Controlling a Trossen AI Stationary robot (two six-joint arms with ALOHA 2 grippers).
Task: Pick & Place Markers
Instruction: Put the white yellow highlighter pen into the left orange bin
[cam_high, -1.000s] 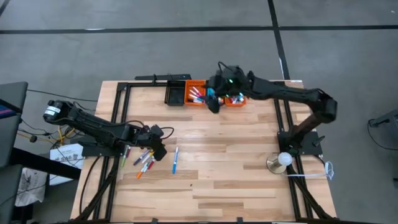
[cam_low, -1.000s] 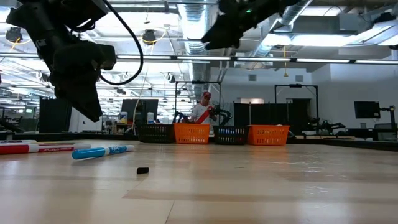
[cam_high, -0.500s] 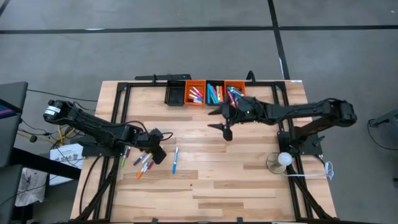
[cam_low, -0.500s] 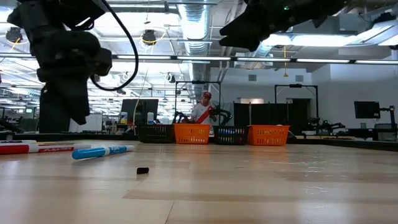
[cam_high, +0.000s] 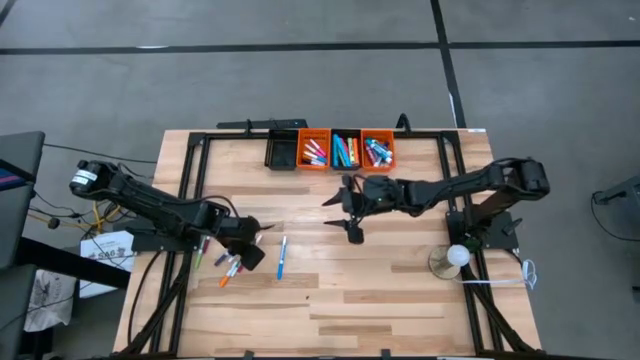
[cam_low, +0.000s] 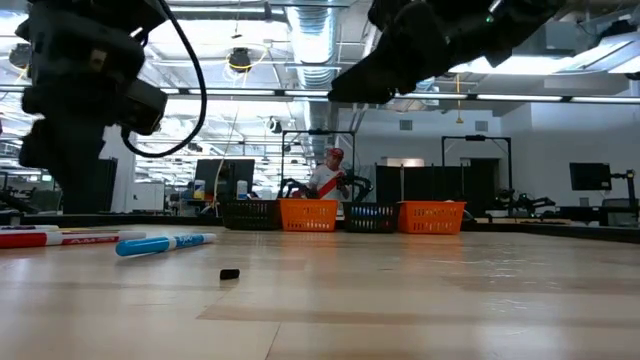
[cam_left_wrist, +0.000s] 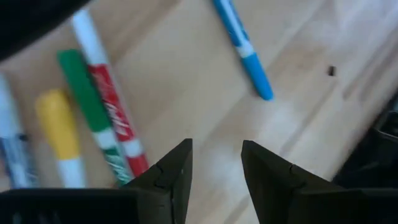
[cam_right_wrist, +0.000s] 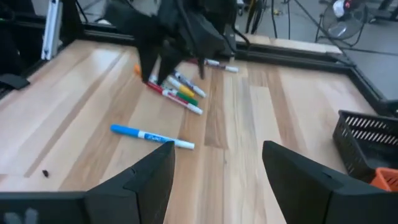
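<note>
Several markers (cam_high: 228, 262) in mixed colours lie loose on the table's left side. A red one (cam_left_wrist: 115, 118), a green one (cam_left_wrist: 87, 99) and a yellow one (cam_left_wrist: 56, 124) lie side by side. A blue marker (cam_high: 281, 256) lies apart, just right of them. My left gripper (cam_high: 252, 246) hovers above this group, pointing steeply down, open, with bare wood between its fingers (cam_left_wrist: 177, 168). My right gripper (cam_high: 341, 216) hangs wide open over the table's middle, facing the blue marker (cam_right_wrist: 149, 137), and holds nothing.
Small bins stand in a row at the far edge: a black one (cam_high: 282, 152), then an orange one (cam_high: 315, 152), a black one (cam_high: 346, 152) and an orange one (cam_high: 378, 152) with markers inside. A tiny black piece (cam_low: 229, 273) lies on the wood. A person shows in the room behind.
My right gripper has come from above the bins toward the near edge and down to the table's middle, staying wide open. My left gripper has rolled at its wrist above the loose markers while moving a little toward the near edge. No marker has moved.
</note>
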